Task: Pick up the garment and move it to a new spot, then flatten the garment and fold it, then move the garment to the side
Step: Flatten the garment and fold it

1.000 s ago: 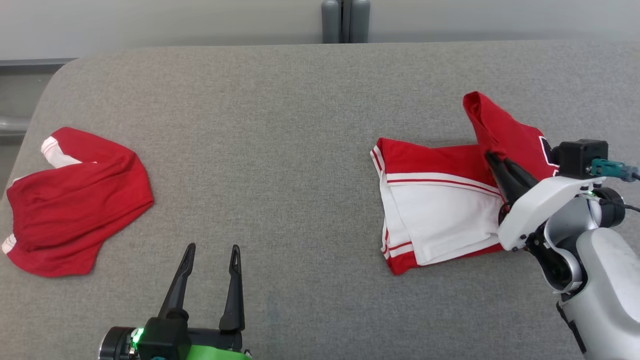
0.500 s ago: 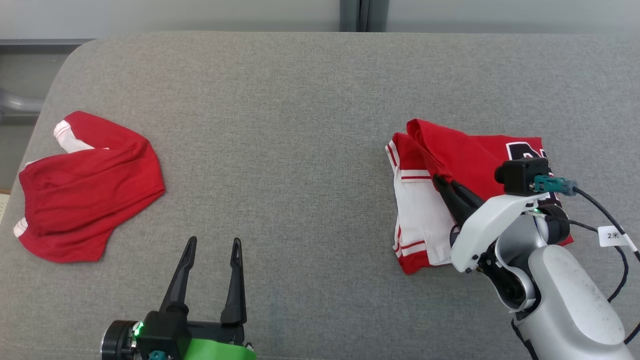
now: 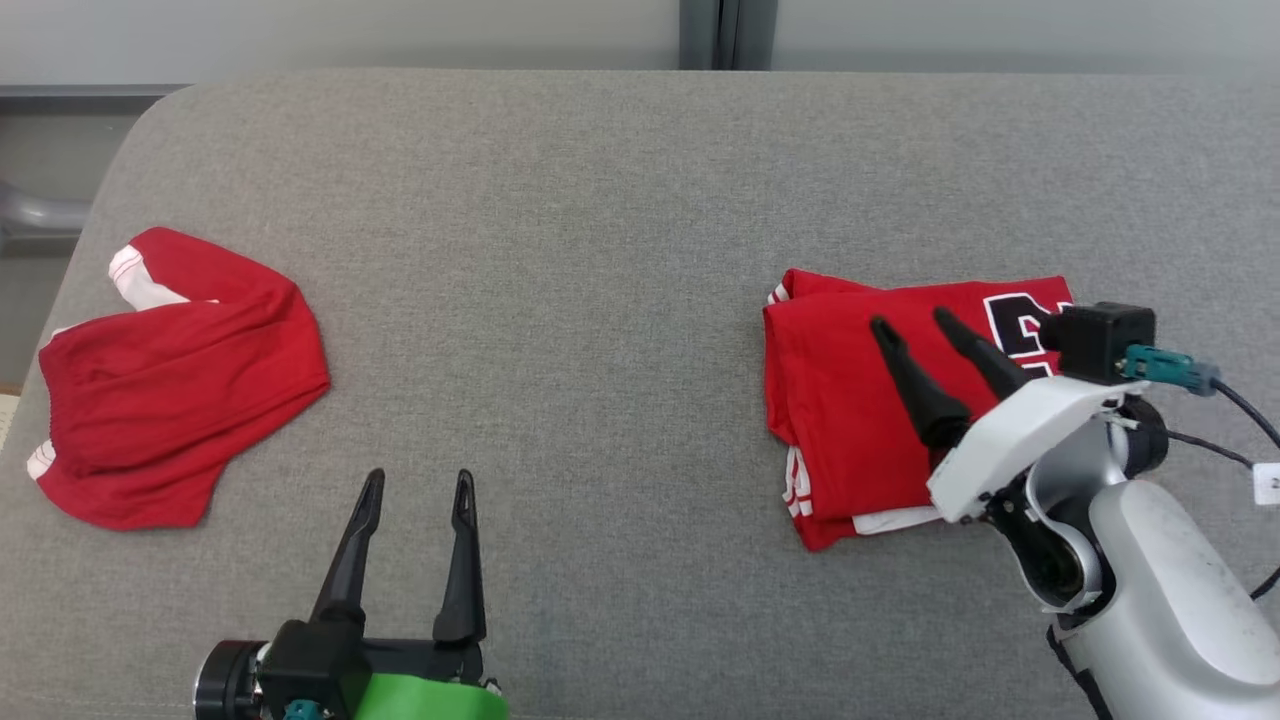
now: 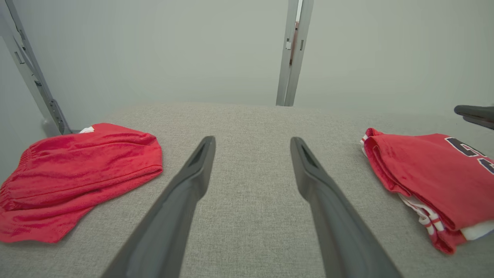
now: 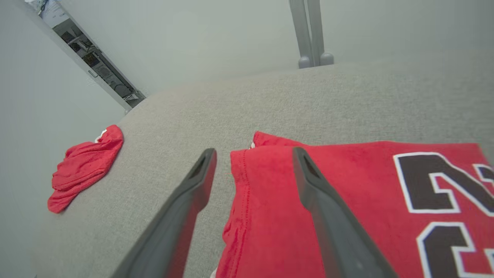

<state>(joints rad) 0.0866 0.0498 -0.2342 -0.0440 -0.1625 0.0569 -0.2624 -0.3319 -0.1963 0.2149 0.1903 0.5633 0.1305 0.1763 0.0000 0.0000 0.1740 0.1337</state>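
Jersey (image 3: 850,400) folded, lying at right of table (image 3: 600,250), below right pincer (image 3: 912,320): fingers spread, empty. Left pincer (image 3: 418,480) spread, idle. Risk: one-sided grab for sideways move drags top layer only, so fold slides apart; fingertip may snag cloth.

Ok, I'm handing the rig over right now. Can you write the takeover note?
Left gripper: open, empty, low over bare table.
Right gripper: open above the jersey, holding nothing.
Jersey: folded, lying on the table's right part. Red shorts lie loose at the left.
Done: the fold, by the look of it.
Left: probably moving the jersey to the side.
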